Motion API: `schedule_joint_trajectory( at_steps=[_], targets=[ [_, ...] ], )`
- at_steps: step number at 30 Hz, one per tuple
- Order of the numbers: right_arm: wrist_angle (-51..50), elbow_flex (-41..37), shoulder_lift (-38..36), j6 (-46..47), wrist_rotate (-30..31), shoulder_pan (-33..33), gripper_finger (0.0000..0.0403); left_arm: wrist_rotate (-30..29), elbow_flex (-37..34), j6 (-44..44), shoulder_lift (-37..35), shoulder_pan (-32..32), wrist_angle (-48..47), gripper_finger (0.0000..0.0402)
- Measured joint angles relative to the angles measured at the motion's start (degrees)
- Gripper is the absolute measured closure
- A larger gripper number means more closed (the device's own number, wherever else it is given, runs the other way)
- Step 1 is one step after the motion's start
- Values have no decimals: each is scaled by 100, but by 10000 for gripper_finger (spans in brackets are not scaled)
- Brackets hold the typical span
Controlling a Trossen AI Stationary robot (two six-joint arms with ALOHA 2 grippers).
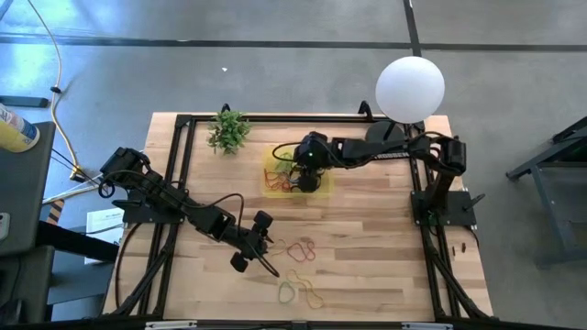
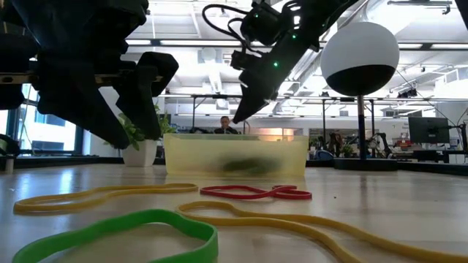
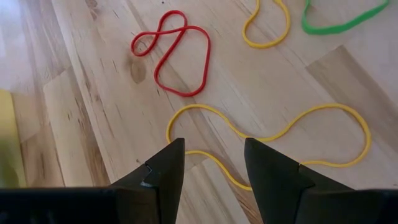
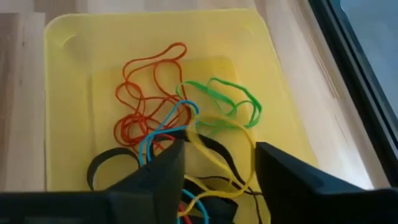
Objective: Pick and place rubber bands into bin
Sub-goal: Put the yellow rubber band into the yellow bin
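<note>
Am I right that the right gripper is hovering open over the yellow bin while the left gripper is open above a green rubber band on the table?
Not quite. In the left wrist view the left gripper is open above a yellow rubber band, not a green one. The rest holds: the right gripper hovers open over the yellow bin.

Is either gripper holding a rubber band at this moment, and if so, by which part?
Nothing is held. The right gripper hangs over the translucent yellow plastic bin, jaws apart with nothing between them. The left gripper is open above a thin yellow rubber band on the table.
</note>
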Motion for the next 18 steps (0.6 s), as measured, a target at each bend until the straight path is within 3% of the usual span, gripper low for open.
schedule_joint_trajectory(
  at_steps=[7,12,18],
  targets=[
    [63,0,-4,-148,-144,96,170,0,0,0,0,-2,46,245],
    [94,0,-9,-177,-101,128,164,0,0,0,0,-1,42,245],
    [-185,0,-13,-34,733,133,170,-2,0,2,0,0,40,245]
  ],
)
